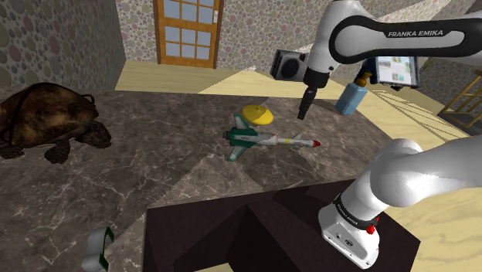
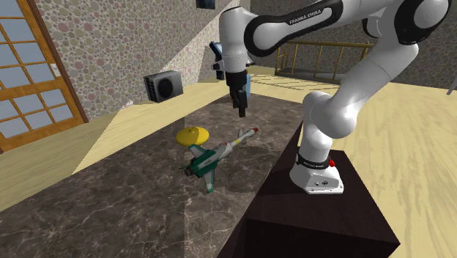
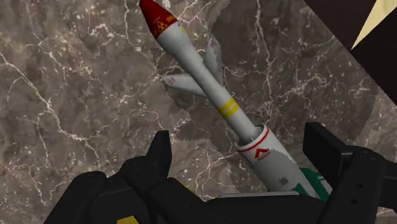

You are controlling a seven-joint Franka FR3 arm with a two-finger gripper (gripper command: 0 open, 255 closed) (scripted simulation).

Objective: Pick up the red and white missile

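Hovering over missile (image 1: 270,141) w/ tool (image 1: 304,113) spread

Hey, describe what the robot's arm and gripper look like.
The arm is glossy white with dark joints and a black band lettered FRANKA EMIKA; a red button sits near its base. The gripper is all black, with two blocky fingers.

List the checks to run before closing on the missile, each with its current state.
1. Jaws open: ok, they stand apart in the wrist view.
2. Missile lined up between the jaws: ok, its body runs between them, untouched.
3. Jaws down at missile height: not ok, they hang above it in the shoulder view.
4. Yellow object clear of the jaws: ok, it lies by the finned tail end.
5. Missile resting on the marble table: ok.
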